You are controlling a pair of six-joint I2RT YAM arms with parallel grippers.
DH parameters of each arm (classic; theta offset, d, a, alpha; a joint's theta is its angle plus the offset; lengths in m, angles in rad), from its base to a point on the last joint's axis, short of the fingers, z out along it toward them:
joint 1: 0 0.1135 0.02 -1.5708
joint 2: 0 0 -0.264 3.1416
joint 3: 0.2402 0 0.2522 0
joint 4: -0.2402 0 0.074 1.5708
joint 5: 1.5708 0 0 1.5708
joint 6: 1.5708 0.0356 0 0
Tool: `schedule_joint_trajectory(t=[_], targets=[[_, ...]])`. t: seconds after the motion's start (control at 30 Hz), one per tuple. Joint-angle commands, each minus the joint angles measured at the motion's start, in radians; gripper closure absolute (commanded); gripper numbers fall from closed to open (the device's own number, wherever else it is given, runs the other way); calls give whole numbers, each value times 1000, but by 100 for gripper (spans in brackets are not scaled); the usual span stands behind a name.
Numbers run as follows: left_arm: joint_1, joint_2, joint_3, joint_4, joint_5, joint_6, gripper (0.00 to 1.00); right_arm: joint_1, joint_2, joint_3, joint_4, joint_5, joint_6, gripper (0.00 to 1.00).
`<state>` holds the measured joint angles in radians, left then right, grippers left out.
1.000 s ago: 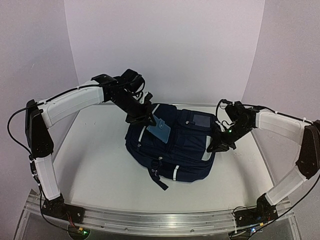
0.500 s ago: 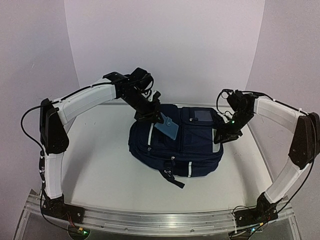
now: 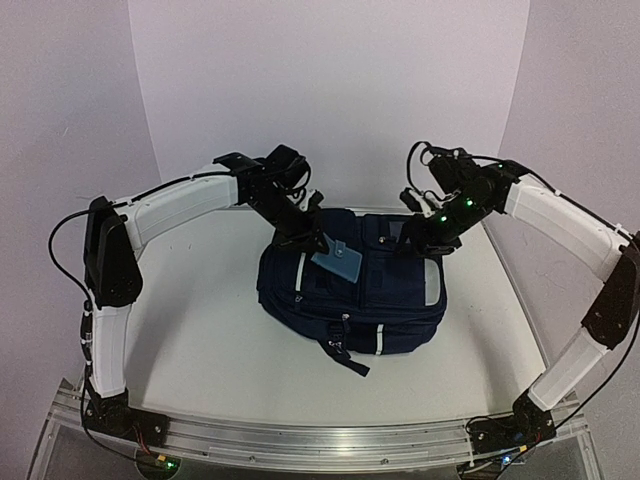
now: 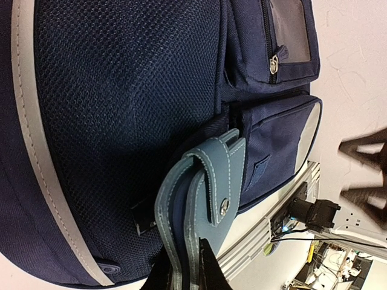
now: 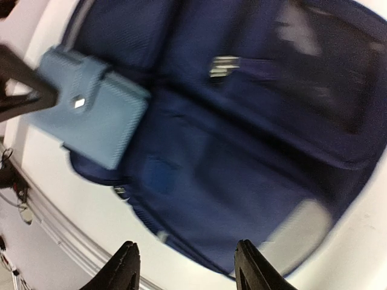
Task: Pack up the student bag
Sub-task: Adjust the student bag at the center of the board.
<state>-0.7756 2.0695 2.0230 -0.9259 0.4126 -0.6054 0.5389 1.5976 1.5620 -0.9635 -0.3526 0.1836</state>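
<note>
The bag (image 3: 350,290) lies flat on the table (image 3: 200,340), midway between my two arms, front pockets facing up and a black strap (image 3: 340,358) trailing toward my bases. My left arm (image 3: 185,200) reaches in from the far left, and my left jaws are clamped on the edge of a grey-blue wallet (image 3: 336,262), holding it over the upper left part of the bag. From the left wrist the wallet (image 4: 202,199) stands edge-on in front of the dark mesh panel (image 4: 121,121), its tab snapped shut with a small metal stud – whether it touches the fabric I cannot tell. Beyond it I see a clear-window pocket (image 4: 289,30) with a metal zip pull (image 4: 274,63), and a pale strip (image 4: 30,151) running along the bag's side. My right arm (image 3: 555,215) bends in from the far right, and my right jaws hang above the far right end of the bag, near that window pocket. They stand apart with nothing between them – the right wrist view, blurred, shows only navy fabric below them, with the wallet (image 5: 91,109) off to one side.
</note>
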Motion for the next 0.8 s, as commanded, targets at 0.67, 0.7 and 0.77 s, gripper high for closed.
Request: schedule_joint_trajectory(t=[0.67,0.7,0.77], targets=[[3,-194,-199,80,-148,-117,100,233,270,121,104,363,350,34],[2,-195,-200,81,-147,-118,100,234,284,124,97,401,352,34],[3,-196,-203,83,-150,-120,100,235,313,126,86,449,362,36]])
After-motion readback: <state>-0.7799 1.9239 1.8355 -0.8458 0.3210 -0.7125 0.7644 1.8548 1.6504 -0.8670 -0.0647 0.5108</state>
